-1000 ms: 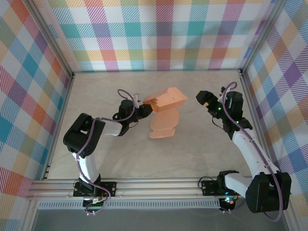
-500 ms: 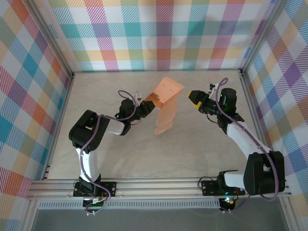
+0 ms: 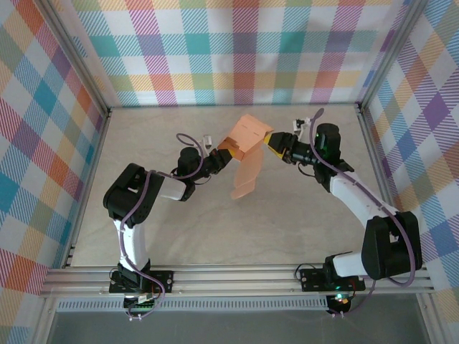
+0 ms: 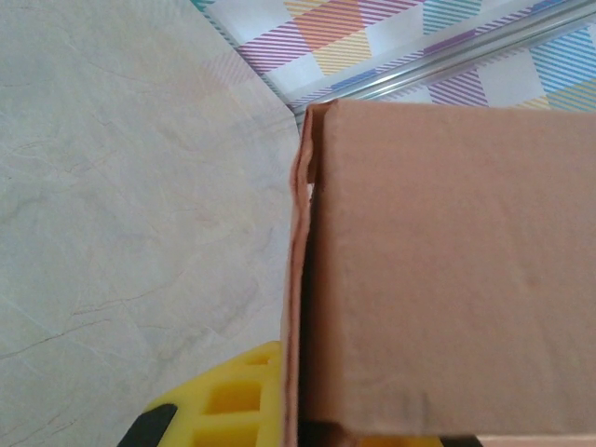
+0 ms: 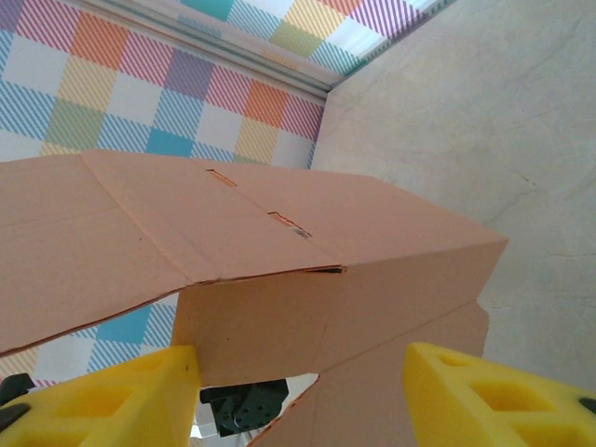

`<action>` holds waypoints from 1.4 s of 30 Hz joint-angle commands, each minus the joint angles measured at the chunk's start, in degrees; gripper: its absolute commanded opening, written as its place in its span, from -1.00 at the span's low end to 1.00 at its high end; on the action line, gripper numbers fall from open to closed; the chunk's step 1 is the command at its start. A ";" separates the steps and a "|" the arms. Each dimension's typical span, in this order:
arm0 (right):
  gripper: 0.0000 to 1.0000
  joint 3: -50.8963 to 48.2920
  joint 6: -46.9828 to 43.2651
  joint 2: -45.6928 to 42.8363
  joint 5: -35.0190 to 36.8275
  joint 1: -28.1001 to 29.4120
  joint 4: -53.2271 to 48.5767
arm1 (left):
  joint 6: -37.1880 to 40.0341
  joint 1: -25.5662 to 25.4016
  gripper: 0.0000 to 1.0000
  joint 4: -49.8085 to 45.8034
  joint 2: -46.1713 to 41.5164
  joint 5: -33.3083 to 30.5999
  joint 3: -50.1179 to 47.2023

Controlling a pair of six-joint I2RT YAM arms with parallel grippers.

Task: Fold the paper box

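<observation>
A: Near edge first. An aluminium rail (image 3: 237,281) runs across the front, with both arm bases (image 3: 136,278) bolted to it. Past it the table (image 3: 186,229) is open marbled grey up to the box, so there is room to move on that side.

B: And the left gripper (image 3: 219,158)?

A: Clamped on the paper box (image 3: 249,136), at its left corner. In the left wrist view the card edge lies against a yellow finger pad (image 4: 233,400), and a doubled seam runs up that edge. The box is held tilted above mid-table. A long flap (image 3: 244,183) hangs down from it. Whether the flap's tip touches the table, I cannot tell.

B: The right gripper (image 3: 273,142)?

A: At the box's right edge. In the right wrist view its yellow fingers (image 5: 102,396) stand apart with a folded corner of the box between them. Contact with the card is not discernible, and both fingers are cut off by the picture's bottom edge.

B: Any markings?

A: The card is plain salmon-orange. There are two short die-cut slots (image 5: 222,178) in the top panel, and crease lines.

B: Far side?

A: Checked wall panels (image 3: 244,50) close off the back and both sides. The box hangs nearer the back wall than the rail, with a strip of table behind it. The box's inside is hidden.
</observation>
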 commanded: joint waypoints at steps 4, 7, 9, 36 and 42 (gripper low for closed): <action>0.10 3.44 -4.14 1.52 0.01 1.65 -4.11 | 0.22 -0.12 -1.00 4.56 -0.20 1.57 0.70; -0.01 3.45 -2.96 2.25 1.20 1.99 -4.16 | 0.48 -0.16 -1.00 4.65 -0.38 1.59 0.51; -0.14 3.45 -1.15 2.79 2.32 2.16 -3.80 | 0.58 -0.17 -1.00 4.72 -0.41 1.46 0.40; -0.49 8.96 4.57 5.84 5.01 2.05 -20.67 | 11.73 -0.26 -1.00 -1.76 -3.92 -2.88 -1.83; -0.52 8.90 6.01 7.78 3.56 2.08 -19.85 | 11.63 -0.34 -1.00 -1.75 -3.73 -2.70 -1.50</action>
